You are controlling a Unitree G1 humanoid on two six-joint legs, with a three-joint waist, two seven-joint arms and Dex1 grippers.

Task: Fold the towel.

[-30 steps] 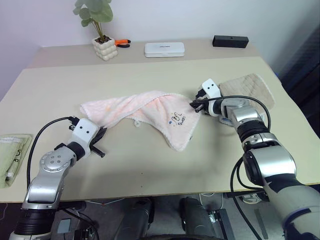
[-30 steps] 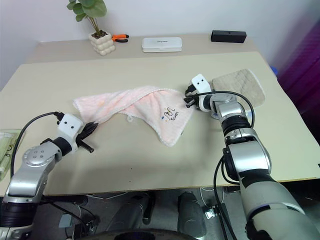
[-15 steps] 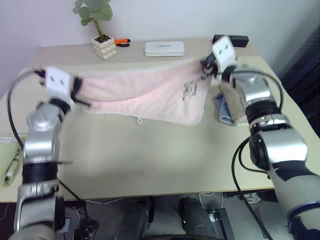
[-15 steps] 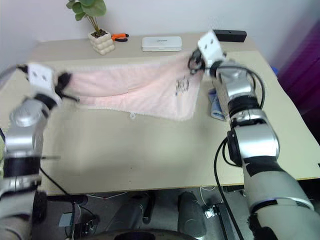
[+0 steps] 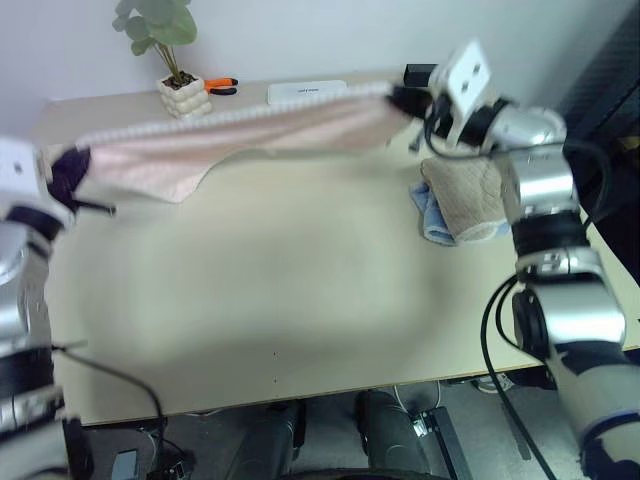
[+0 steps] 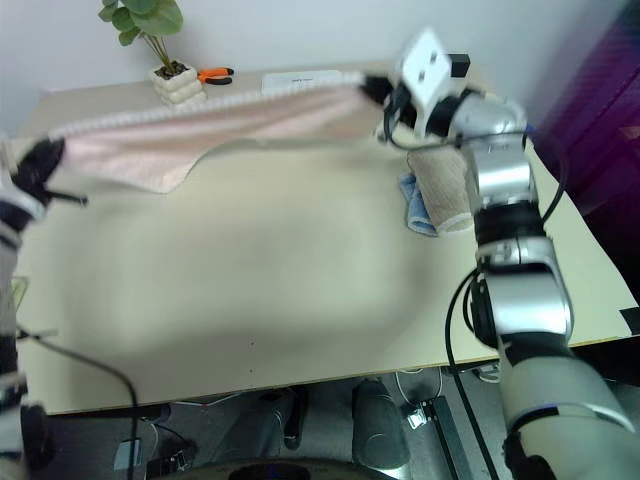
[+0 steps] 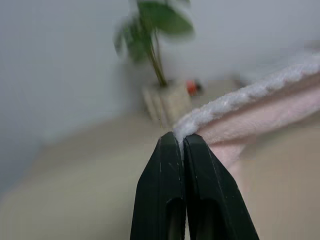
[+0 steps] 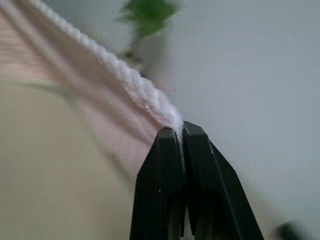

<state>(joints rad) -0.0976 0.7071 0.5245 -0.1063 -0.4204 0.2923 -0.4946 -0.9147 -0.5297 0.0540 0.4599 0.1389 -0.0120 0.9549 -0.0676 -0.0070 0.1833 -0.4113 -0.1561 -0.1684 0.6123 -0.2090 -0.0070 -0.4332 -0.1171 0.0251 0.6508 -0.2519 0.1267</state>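
Observation:
The pale pink towel hangs stretched in the air above the far part of the table, its whitish scalloped hem along the top. My left gripper is shut on the hem at the towel's left end; in the left wrist view the fingers pinch the hem of the towel. My right gripper is shut on the towel's right end, and in the right wrist view its fingers clamp the towel's hem. The cloth sags lowest near its left end.
A beige quilted towel with a blue underside lies folded at the right of the table. A potted plant, orange pliers, a white case and a black box stand along the back.
Both grippers have lifted the towel off the table and pulled it taut between them, the left going up and outward. The head camera has also shifted.

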